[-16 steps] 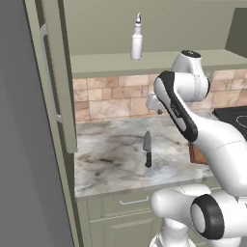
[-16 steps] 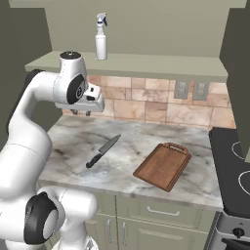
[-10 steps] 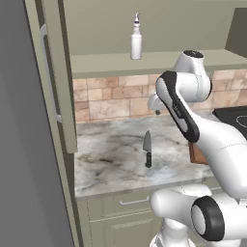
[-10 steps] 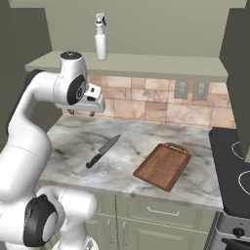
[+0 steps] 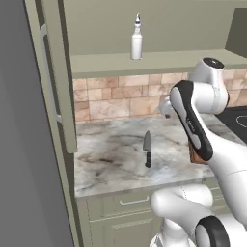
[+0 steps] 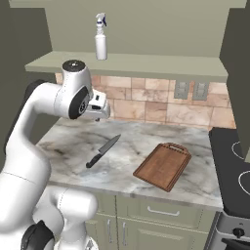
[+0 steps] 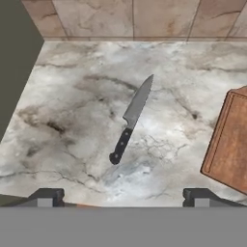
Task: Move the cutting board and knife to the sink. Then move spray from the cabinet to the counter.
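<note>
The knife (image 6: 102, 151) (image 5: 147, 151) (image 7: 131, 119) lies flat on the marble counter (image 6: 122, 168), grey blade toward the tiled wall, black handle toward the front edge. To its right rests the reddish-brown cutting board (image 6: 163, 165) (image 7: 231, 144), handle loop toward the wall. My gripper (image 6: 100, 113) (image 7: 123, 198) hovers above the counter, looking down at the knife, open with nothing between its fingers. The white spray (image 6: 101, 37) (image 5: 136, 40) stands upright on the shelf of the sage-green cabinet (image 6: 132, 62). The sink is out of view.
A black stovetop (image 6: 235, 168) borders the counter on the right. A tall grey fridge (image 5: 24, 144) and an open cabinet door (image 5: 59, 77) stand on the left. Wall outlets (image 6: 190, 90) sit in the tiled backsplash. Green drawers (image 6: 161, 212) run below.
The arm has shifted slightly to the right and the hand has dipped a little. Knife, board and spray have not moved.
</note>
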